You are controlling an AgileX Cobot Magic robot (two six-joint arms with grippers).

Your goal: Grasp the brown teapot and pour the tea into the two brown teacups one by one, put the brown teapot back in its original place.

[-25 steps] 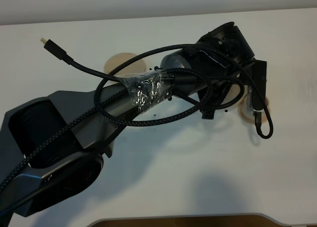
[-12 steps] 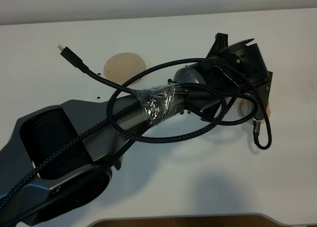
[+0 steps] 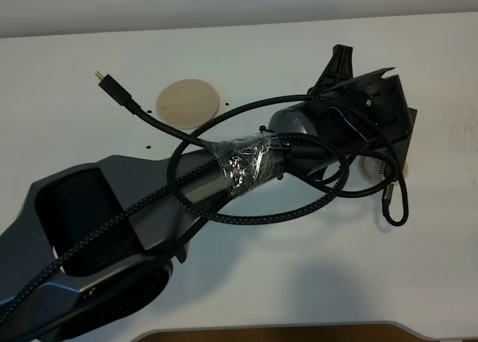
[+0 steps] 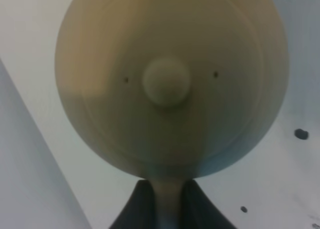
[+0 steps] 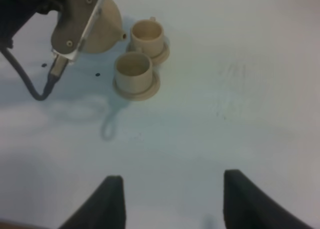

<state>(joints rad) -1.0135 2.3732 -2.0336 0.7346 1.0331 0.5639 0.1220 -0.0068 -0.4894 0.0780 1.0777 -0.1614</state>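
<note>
Well apart from its bare saucer (image 3: 187, 101), reserved for the return, the brown teapot (image 4: 170, 84) is held by the handle in the tightly closed left gripper (image 4: 167, 204), so the spout can be tipped at the two brown teacups (image 5: 133, 71); it is seen beside the farther one. The right gripper (image 5: 170, 199) is seen spread wide, empty, above the worktop (image 5: 250, 89), clear of the pour

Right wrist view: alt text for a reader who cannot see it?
A tan teapot, carried by the left arm, has its spout at the rim of one cup; a second cup stands beside it, both on saucers on a white table. The right gripper hovers apart, jaws open and empty.
</note>
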